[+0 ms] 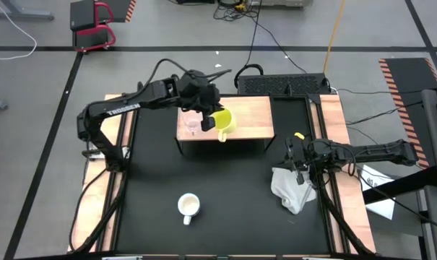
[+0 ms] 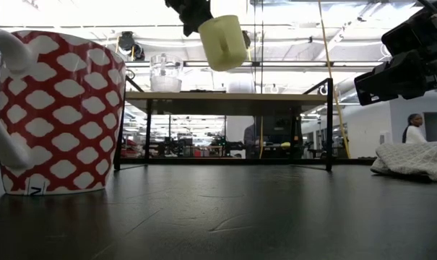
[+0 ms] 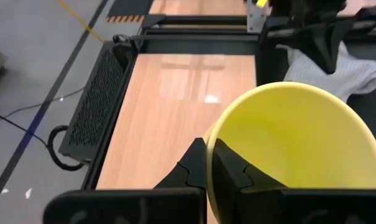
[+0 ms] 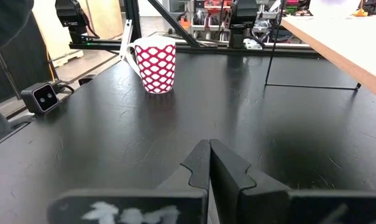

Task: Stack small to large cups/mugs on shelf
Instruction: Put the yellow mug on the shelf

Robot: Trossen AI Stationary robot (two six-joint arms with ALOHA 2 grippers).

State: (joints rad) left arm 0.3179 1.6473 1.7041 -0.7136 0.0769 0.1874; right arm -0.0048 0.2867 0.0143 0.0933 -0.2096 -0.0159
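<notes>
My left gripper [image 1: 206,114] is over the light wooden shelf [image 1: 251,108], shut on the yellow mug [image 1: 222,123], which hangs above the shelf top [image 2: 225,94]. The small clear glass cup [image 1: 191,127] stands on the shelf's left part, next to the mug. The white mug with a red pattern [image 1: 188,207] stands upright on the black tabletop near the front edge. My right gripper [image 1: 299,167] is shut and empty at the table's right, just above the white cloth [image 1: 292,189]. My left gripper [image 3: 207,165] pinches the yellow mug's rim wall [image 3: 207,140], one finger inside the mug and one outside. The fingers come slanting down from the table's left. The mug is lifted clear of the shelf [image 2: 224,42], slightly tilted, its handle [image 1: 222,136] toward the table's near edge.
The crumpled white cloth lies at the table's right. Wooden side boards [image 1: 334,123] run along both sides of the table. A black perforated box [image 1: 283,85] sits behind the shelf. The shelf's right half [image 3: 188,87] is bare wood. A person [image 2: 414,128] shows in the room beyond.
</notes>
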